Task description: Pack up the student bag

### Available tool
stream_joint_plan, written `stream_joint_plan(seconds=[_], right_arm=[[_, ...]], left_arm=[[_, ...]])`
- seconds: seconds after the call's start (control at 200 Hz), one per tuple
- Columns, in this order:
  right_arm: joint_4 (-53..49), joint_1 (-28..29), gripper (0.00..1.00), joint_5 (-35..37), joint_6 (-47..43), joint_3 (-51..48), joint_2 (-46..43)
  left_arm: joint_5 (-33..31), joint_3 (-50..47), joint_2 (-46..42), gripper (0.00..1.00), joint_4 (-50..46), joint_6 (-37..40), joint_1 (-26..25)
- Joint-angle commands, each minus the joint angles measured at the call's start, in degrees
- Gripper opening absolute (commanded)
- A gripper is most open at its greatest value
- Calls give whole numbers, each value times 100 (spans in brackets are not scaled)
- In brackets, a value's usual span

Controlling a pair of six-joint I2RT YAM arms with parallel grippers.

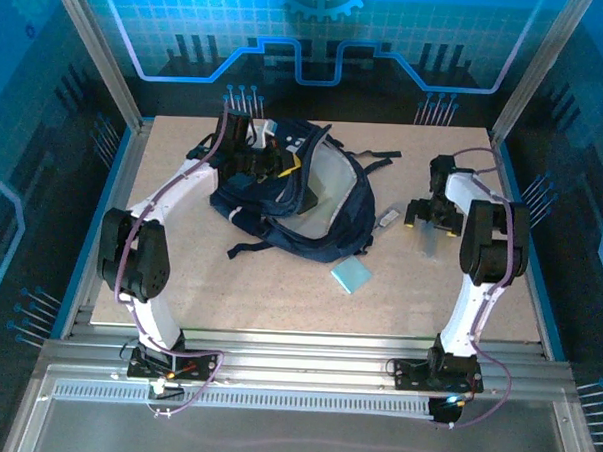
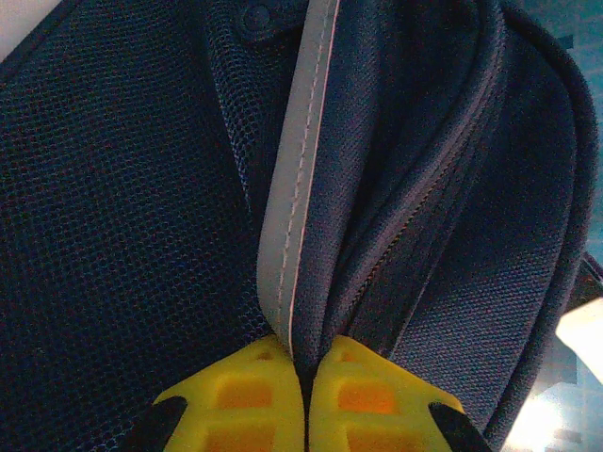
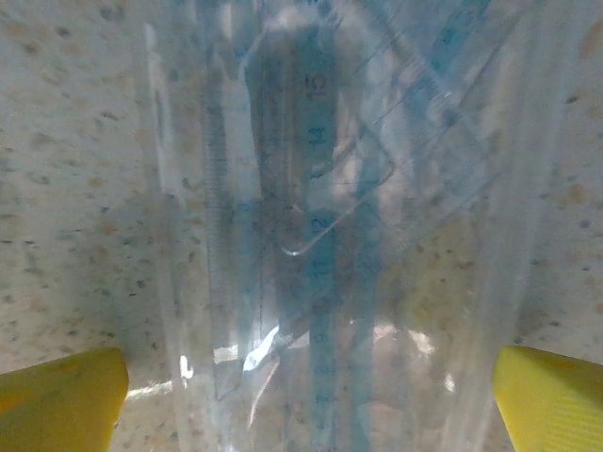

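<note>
The student bag lies slumped on the far left-of-middle part of the speckled table, its mouth gaping so that the pale lining shows and its black straps trailing off to the right. The left gripper sits on the bag's far end. From its wrist camera, the two yellow fingers are pressed together, pinching a fold of the navy fabric at the foot of a grey-white stitched strip. A zip line runs up the cloth just to the right of that strip, with dark mesh to its left. Over on the right side of the table, well apart from the bag, the right gripper hangs low over the surface. Its yellow fingertips are spread wide, one at each lower corner of its wrist view, and between them lies a clear plastic sleeve flat on the table, with what look like rulers and a set square inside, though the glare makes that hard to be sure of. I cannot tell whether the fingertips touch the sleeve. Between the bag and the right arm lies a small grey-white item, too small to make out, and just off the bag's near right corner is a flat pale blue piece.
</note>
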Motion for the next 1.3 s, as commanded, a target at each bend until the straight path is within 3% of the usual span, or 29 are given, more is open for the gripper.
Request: stream_joint_plan(seconds=[0.0,0.16,0.345,0.6,0.685,0.75,0.966,1.086,1.296], right_arm=[[-32,-53,100,-141,-5,-89,103],[200,-156,86,-348,61,-406,-40],[351,-189,49,-270,164,-671,-197],[78,-220,28,-335,178,-616,-514],[19,-235,16,-528,134,-595,-637],[3,-231,0,-651,120,-586,-686],[-343,-222,0,-667,144,-350,-754],[-679,-85,0,-771,125,-211,-1247],[-805,340,0,-2082,370,-229,-2291]], left_arm=[[376,158,-270,0,-6,85,37],[361,140,-228,0,-157,184,37],[287,131,-243,0,-269,241,30],[174,200,-257,0,-637,385,37],[200,83,-339,0,-615,359,33],[196,15,-405,0,-649,390,36],[183,-179,-562,0,-676,484,33],[172,-227,-581,0,-568,391,59],[379,-92,-447,0,-231,33,83]])
